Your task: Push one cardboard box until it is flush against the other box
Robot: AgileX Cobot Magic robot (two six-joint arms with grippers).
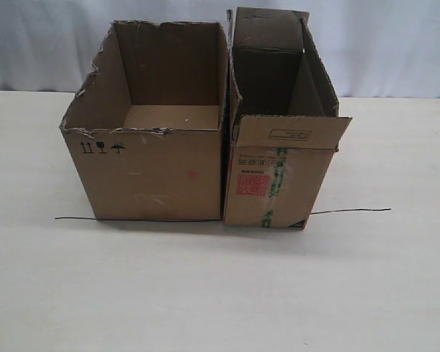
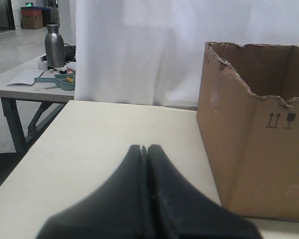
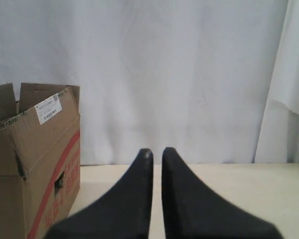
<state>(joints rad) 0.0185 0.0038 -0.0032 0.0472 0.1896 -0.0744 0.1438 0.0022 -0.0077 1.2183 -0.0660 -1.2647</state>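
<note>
The cardboard box (image 1: 275, 176), narrow and tall with a red label and green tape, stands with its side against the other box (image 1: 154, 172), the wide one with a torn rim and black symbols. No gap shows between them at the front. Neither gripper appears in the exterior view. My left gripper (image 2: 146, 147) is shut and empty, low over the table, apart from the other box (image 2: 259, 134). My right gripper (image 3: 157, 151) is shut with only a thin slit between its fingers and holds nothing. It is off to the side of the cardboard box (image 3: 35, 164), whose red stripe shows.
A thin black line (image 1: 352, 211) runs across the pale table (image 1: 220, 293) under both boxes. A white curtain (image 1: 396, 44) hangs behind. Beyond the table's edge stands a side table with a metal bottle (image 2: 54, 46) and papers.
</note>
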